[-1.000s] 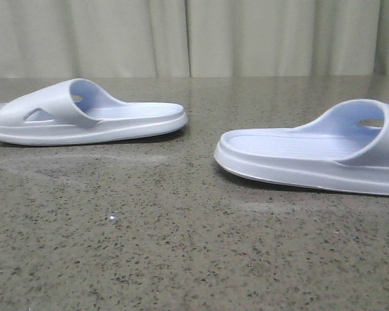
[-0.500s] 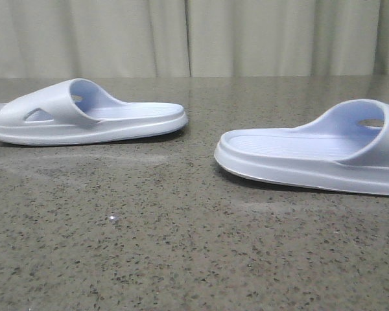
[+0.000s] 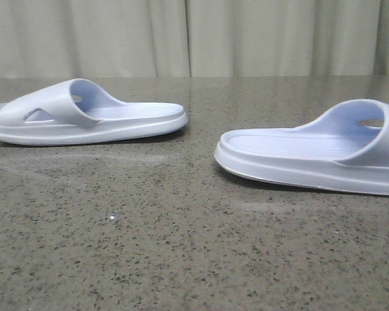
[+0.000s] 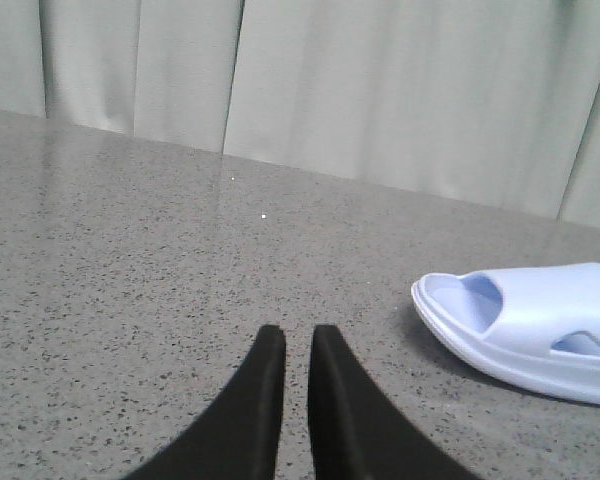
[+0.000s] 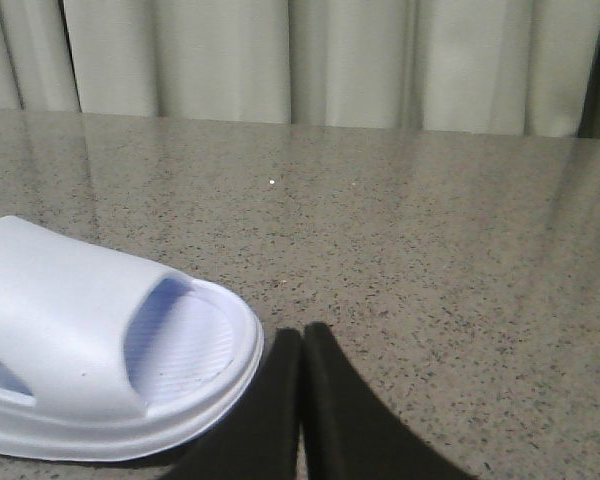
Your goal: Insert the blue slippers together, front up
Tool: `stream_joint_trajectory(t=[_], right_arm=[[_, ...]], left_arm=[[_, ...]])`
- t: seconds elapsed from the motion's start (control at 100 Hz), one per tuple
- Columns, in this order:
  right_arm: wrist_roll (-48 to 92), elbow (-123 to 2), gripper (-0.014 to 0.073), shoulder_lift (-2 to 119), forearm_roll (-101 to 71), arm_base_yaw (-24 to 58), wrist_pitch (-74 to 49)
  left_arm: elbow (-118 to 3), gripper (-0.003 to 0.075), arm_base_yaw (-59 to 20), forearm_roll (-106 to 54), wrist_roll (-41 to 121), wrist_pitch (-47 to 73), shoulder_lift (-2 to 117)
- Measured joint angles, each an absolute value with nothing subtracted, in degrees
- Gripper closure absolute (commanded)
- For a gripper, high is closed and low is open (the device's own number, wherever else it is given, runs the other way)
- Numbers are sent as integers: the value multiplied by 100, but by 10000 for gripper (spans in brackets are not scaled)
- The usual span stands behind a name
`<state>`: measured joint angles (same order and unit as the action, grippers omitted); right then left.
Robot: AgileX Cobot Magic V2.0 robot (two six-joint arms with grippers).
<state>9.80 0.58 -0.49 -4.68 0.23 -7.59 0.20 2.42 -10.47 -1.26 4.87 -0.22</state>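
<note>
**Two foam slippers lie apart on a speckled desk, neither hand holding anything**

A grey speckled stone desk fills the front view, with pale curtains behind it. The blue slippers lie sole-down and well apart. The left slipper sits farther back on the left. The right slipper sits nearer the camera on the right, partly cut off by the frame edge. Their heel ends point toward each other across a bare gap.

The left hand hovers low over the desk, its two dark fingers almost together with a thin slit between them, holding nothing. The left slipper lies off to one side of it. The right hand is clenched, fingers touching, also empty, with the right slipper just beside it.

Judging by looks, the slippers are moulded foam: probably light, springy and a little squashy, with a smooth skin that may slide on the polished desk when nudged. The wide strap seems the best grip, since a finger can pass under its arch. The thick sole rim is a second choice.
</note>
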Motion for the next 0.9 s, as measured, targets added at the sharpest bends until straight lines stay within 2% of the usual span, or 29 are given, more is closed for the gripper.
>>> stream_joint_trajectory(t=[0.17, 0.58, 0.75, 0.9], right_arm=[[980, 58, 672, -49, -842, 23, -707], [977, 58, 672, -49, -3435, 23, -514], [977, -282, 671, 118, -3459, 23, -542], [977, -929, 671, 1170, -3303, -49, -613]], left_arm=[[20, 705, 242, -1630, -126, 487, -22], [-4, 705, 242, -3047, -126, 476, -22], [-420, 705, 242, -2780, -126, 769, 208], [-1221, 705, 242, -2121, -126, 1195, 1299]])
